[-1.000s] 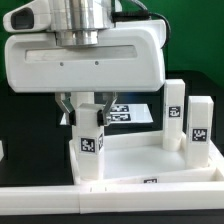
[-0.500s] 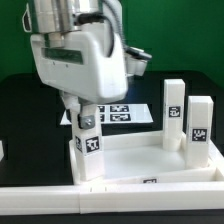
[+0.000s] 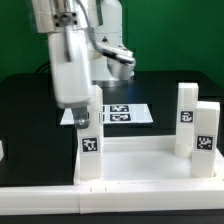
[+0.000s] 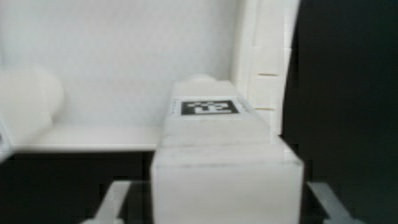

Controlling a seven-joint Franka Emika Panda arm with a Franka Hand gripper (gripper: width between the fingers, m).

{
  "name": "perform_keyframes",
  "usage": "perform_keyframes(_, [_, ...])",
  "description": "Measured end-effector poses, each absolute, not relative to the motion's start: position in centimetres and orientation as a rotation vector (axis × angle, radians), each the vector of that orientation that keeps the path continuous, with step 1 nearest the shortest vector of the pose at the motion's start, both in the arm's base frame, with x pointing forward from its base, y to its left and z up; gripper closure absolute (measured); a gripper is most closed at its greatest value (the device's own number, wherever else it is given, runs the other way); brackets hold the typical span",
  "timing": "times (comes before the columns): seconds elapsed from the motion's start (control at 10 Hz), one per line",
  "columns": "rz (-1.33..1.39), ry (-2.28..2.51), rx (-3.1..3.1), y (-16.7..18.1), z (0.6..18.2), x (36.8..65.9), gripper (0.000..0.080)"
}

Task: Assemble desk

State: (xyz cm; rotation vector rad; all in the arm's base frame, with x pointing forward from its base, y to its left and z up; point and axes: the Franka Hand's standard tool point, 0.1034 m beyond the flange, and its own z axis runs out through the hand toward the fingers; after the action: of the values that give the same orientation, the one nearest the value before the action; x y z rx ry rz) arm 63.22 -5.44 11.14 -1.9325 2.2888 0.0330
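Observation:
The white desk panel (image 3: 140, 163) lies rim-up on the black table. One white block leg (image 3: 90, 150) with a square tag stands at the panel's corner on the exterior view's left. My gripper (image 3: 87, 118) comes down onto it from above, shut on its top. In the wrist view the leg (image 4: 217, 140) fills the middle, and one grey finger (image 4: 121, 200) shows on each side of it. The panel (image 4: 125, 110) lies behind it. Two more tagged legs (image 3: 187, 118) (image 3: 207, 135) stand at the panel's corners on the exterior view's right.
The marker board (image 3: 125, 113) lies flat on the table behind the panel. A white ledge (image 3: 40, 205) runs along the front edge of the exterior view. A green wall stands behind the table.
My gripper has turned about its vertical axis and now shows its narrow side. The panel has shifted, so its two legs on the exterior view's right sit further right.

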Motion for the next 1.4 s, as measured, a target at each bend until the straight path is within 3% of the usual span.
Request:
perform_keyframes(0.2, [0.054, 2.553, -1.473, -5.09, 10.93, 63.4, 0.0515])
perform_keyframes(0.4, [0.052, 2.58, -1.419, -5.14, 10.88, 63.37, 0.0515])
perform_keyframes(0.7, [-0.016, 2.214, -1.962, -4.99, 10.56, 63.26, 0.019])
perform_keyframes(1.2, [-0.061, 1.82, -2.342, -4.94, 10.55, 63.23, 0.0151])
perform_keyframes(1.4, [-0.118, 1.273, -2.731, -4.77, 10.79, 63.45, 0.0151])
